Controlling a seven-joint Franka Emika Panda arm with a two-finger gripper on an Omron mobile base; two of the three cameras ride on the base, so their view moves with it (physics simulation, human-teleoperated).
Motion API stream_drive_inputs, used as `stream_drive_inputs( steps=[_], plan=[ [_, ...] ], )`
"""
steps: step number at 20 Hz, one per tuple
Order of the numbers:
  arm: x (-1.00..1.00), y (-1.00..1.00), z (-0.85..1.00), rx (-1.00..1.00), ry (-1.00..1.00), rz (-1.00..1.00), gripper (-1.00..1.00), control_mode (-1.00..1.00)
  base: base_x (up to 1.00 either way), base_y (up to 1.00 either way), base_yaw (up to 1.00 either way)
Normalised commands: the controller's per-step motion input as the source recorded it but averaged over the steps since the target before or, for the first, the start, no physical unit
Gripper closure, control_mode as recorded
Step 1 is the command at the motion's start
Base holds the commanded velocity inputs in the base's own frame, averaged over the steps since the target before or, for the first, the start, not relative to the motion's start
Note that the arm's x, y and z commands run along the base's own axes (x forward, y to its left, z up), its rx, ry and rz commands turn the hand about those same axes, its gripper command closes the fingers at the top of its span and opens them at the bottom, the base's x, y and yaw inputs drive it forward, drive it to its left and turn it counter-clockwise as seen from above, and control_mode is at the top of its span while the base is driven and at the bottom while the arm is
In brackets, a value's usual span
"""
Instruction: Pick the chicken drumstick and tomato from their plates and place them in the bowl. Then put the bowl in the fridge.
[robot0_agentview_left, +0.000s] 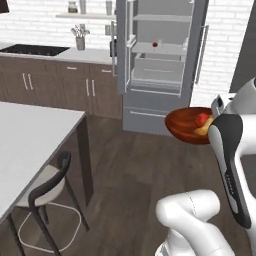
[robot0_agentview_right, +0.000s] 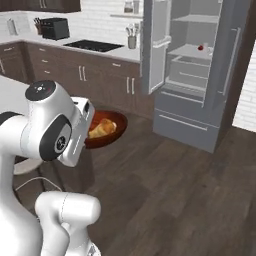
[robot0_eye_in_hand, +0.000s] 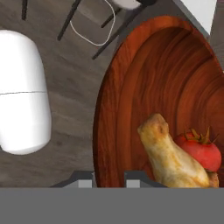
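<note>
Hand view: the bowl (robot0_eye_in_hand: 144, 87) is held by its rim between the end effector's (robot0_eye_in_hand: 108, 178) fingers, with the drumstick (robot0_eye_in_hand: 168, 155) and tomato (robot0_eye_in_hand: 199, 148) lying inside. It should be kept level while carried to the open fridge (robot0_agentview_left: 160, 60), then slid onto a shelf.

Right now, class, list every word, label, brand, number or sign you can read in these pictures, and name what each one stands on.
None: no legible text stands on anything here.
The fridge, its door open, bears no badge or label.
The bowl, holding the chicken drumstick and the tomato, shows wood grain alone.
The dark toaster on the counter is too small to show any marking.
</note>
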Motion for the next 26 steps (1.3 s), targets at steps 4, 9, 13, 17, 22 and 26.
stream_drive_inputs(
  steps=[4, 9, 13, 17, 22, 26],
  plan=[
    [0.00, 0.00, 0.00, 0.00, 0.00, 0.00, 1.00, 1.00, 1.00, 0.00, -0.24],
    [0.00, 0.00, 0.00, 0.00, 0.00, 0.00, 1.00, 1.00, 1.00, 0.12, -0.25],
    [0.00, 0.00, 0.00, 0.00, 0.00, 0.00, 1.00, 1.00, 1.00, 0.38, -0.25],
    [0.00, 0.00, 0.00, 0.00, 0.00, 0.00, 1.00, 1.00, 1.00, 0.50, -0.28],
    [0.00, 0.00, 0.00, 0.00, 0.00, 0.00, 1.00, 1.00, 0.98, 0.24, -0.23],
    [0.00, 0.00, 0.00, 0.00, 0.00, 0.00, 1.00, 1.00, 1.00, 0.00, -0.12]
  ],
)
